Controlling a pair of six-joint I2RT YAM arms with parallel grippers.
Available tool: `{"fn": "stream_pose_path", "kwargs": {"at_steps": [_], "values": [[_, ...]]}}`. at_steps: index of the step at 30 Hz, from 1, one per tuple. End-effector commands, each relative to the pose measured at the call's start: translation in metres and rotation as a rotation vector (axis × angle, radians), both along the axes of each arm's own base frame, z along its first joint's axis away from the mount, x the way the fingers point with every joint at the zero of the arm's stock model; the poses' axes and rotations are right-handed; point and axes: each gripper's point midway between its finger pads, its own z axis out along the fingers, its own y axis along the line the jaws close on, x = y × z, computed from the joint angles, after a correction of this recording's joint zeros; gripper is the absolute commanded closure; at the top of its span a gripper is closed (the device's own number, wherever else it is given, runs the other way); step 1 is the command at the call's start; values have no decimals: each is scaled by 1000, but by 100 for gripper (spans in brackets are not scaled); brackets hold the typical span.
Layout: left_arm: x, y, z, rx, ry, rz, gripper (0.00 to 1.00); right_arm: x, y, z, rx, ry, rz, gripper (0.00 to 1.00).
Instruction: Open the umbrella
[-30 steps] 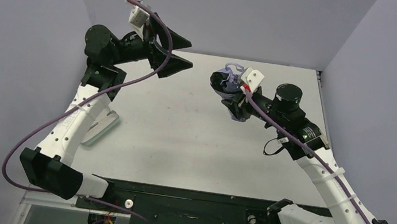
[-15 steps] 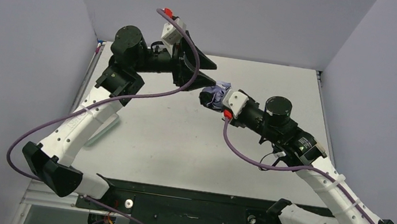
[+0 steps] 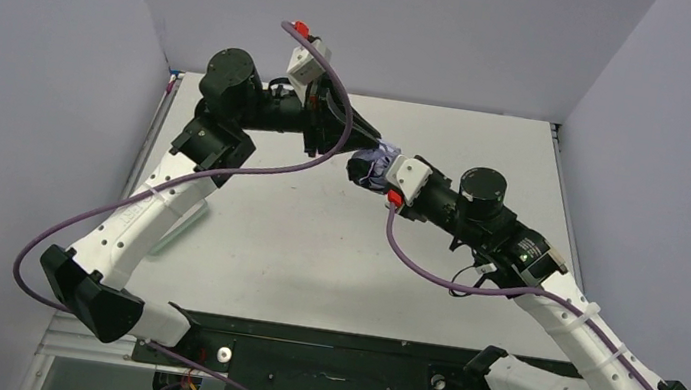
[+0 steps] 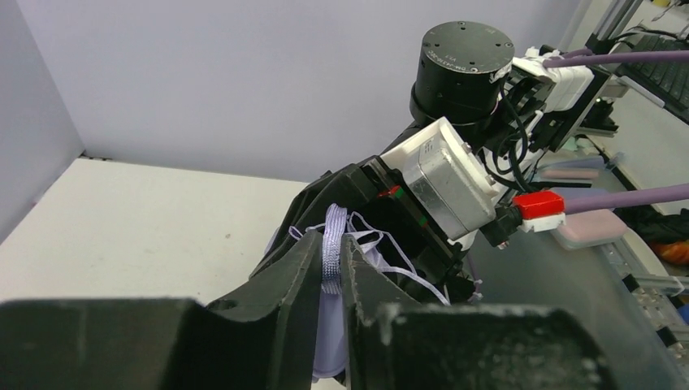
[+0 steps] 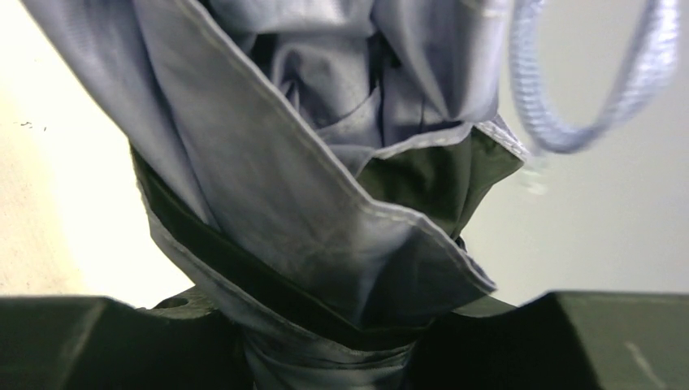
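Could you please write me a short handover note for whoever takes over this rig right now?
Left end effector: pinched on the lavender handle loop.
Right end effector: shut on the folded umbrella, holding it in the air above the table.
Done: the umbrella is out of the pale-green oblong case, which lies on the table under the left arm. Both end effectors have a hold.
Left to do: the canopy is bunched and not yet opened.

Umbrella (image 5: 309,211) cut off at edges; loop (image 5: 524,81) seemingly blurred.
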Motion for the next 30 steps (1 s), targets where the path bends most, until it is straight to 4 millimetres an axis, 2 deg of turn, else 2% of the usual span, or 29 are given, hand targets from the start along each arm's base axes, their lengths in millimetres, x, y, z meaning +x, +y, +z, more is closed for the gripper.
{"fn": "stream_pose_path", "kwargs": {"at_steps": [1, 7, 11, 14, 20, 24, 25, 26, 27, 28, 30], "values": [[-8, 3, 13, -28, -49, -12, 98, 3, 3, 38, 93, -92, -8, 100], [12, 22, 38, -106, -45, 83, 100, 9, -5, 26, 117, -33, -68, 100], [39, 49, 68, -184, -65, 187, 100, 9, -11, 10, 109, 16, -77, 100], [46, 60, 89, -214, -113, 223, 100, 9, -13, -7, 75, 46, -79, 100], [59, 82, 111, -258, -152, 291, 100, 13, -21, -24, 64, 117, -98, 100], [86, 103, 119, -294, -141, 420, 100, 17, -21, -22, 109, 162, -121, 100], [97, 108, 117, -289, -136, 477, 94, 17, -19, -16, 136, 174, -126, 100], [100, 110, 115, -282, -143, 500, 73, 19, -17, -15, 145, 181, -125, 100], [106, 111, 108, -253, -168, 530, 61, 19, -16, -9, 162, 182, -124, 100], [109, 112, 101, -221, -163, 543, 44, 20, -15, -7, 165, 185, -126, 100], [114, 116, 87, -102, -329, 577, 26, 21, -16, -7, 162, 194, -132, 100]]}}
